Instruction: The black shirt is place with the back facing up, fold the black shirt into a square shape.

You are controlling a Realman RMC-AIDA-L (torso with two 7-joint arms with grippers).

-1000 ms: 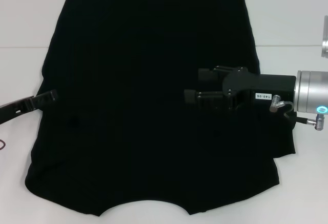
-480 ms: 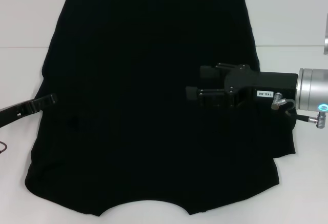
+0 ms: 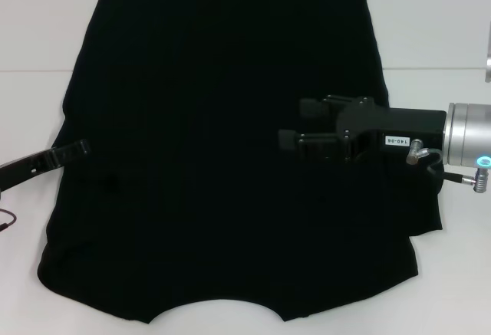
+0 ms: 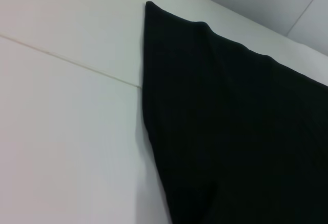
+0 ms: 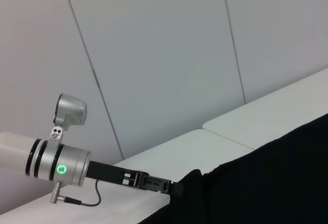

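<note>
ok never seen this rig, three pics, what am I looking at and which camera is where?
It's a two-armed robot working on a white table. The big picture comes from its head, looking down: a black shirt lies spread flat, plain side up, no fold visible. The right gripper reaches in from the right over the shirt, fingers apart, holding nothing. The left gripper sits at the shirt's left edge; whether it pinches the cloth can't be told. The other two pictures come from cameras on the wrists. The left wrist one shows only the shirt's edge on the table. The right wrist one looks across the shirt at the left arm opposite, its gripper tip at the cloth's edge, and a panelled wall.
</note>
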